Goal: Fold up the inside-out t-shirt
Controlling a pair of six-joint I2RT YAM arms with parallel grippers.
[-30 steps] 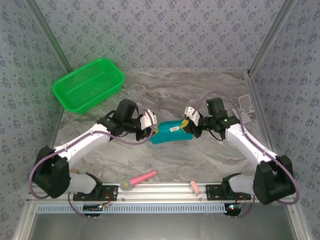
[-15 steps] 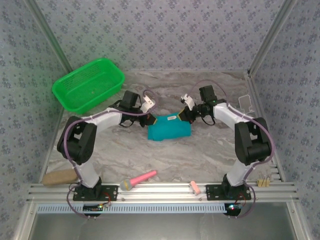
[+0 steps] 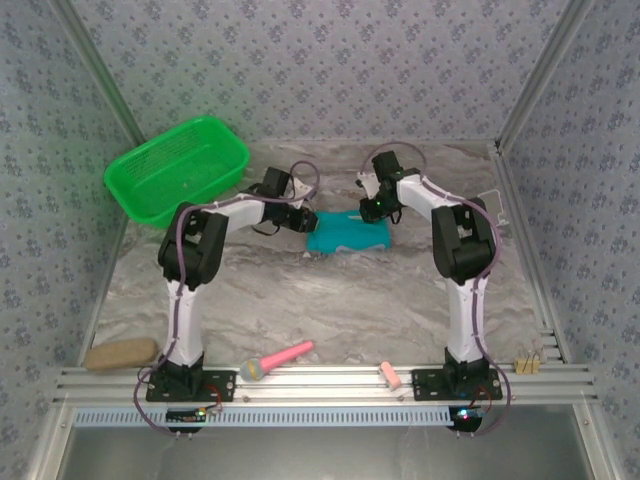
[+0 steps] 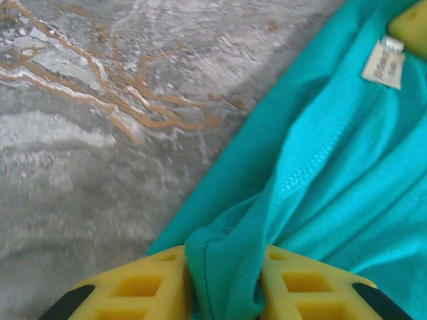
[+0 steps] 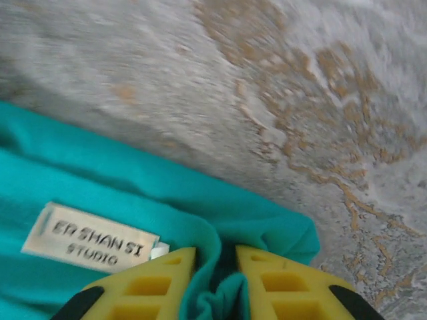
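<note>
On the tabletop (image 3: 330,300) lies one teal t-shirt (image 3: 348,236). Left jaws and right jaws are each opening around one fold of it. One green basket (image 3: 175,172) stands apart.

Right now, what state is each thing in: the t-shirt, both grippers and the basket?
t-shirt: folded into a compact bundle.
left gripper: partly open and opening, around a fold of the t-shirt.
right gripper: partly open and opening, around a fold of the t-shirt.
green basket: upright, looks empty.
</note>
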